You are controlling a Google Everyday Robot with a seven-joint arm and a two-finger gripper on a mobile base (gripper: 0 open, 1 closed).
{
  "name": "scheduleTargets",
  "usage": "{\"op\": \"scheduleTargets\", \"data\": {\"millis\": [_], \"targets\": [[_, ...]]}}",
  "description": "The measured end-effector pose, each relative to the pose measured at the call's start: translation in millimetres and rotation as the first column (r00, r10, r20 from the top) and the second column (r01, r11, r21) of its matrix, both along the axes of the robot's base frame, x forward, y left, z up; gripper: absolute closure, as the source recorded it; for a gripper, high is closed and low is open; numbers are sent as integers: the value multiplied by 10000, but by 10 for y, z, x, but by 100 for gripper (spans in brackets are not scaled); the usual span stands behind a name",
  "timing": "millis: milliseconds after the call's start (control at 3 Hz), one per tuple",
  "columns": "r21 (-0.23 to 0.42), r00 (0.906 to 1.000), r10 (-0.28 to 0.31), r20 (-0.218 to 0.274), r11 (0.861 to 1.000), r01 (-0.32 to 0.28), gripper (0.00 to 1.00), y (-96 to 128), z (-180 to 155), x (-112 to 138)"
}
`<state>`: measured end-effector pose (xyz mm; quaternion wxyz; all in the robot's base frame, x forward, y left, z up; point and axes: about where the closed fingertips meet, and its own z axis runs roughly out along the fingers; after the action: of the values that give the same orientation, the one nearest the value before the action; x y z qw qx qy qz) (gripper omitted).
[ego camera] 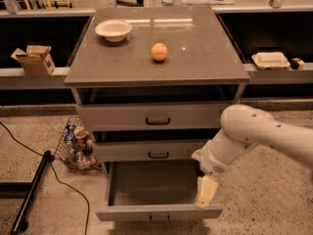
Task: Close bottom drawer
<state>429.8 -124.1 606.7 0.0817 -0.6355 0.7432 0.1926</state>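
Observation:
The bottom drawer (146,185) of the grey cabinet is pulled out, its plain grey tray bare inside. Its low front panel (159,213) with a small dark handle faces me. The middle drawer front (156,151) and the top drawer front (156,116) above it are partly pulled out. My gripper (205,192), cream-coloured at the end of a white arm, hangs just above the right end of the bottom drawer, near its front corner.
On the cabinet top sit a white bowl (113,30) and an orange (158,51). A wire basket of packets (77,143) stands on the floor at the left, next to a black pole and cable (29,195). A cardboard box (35,58) rests on the left ledge.

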Motion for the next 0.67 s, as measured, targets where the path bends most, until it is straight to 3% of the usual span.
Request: {"op": "scheduleTargets", "data": {"millis": [333,667], "targets": [[940,9999,-56,-144,9956,70,0,187,-712,3],[1965,9979,-120,-636,9802,243,0,361,-1313,-81]]}}
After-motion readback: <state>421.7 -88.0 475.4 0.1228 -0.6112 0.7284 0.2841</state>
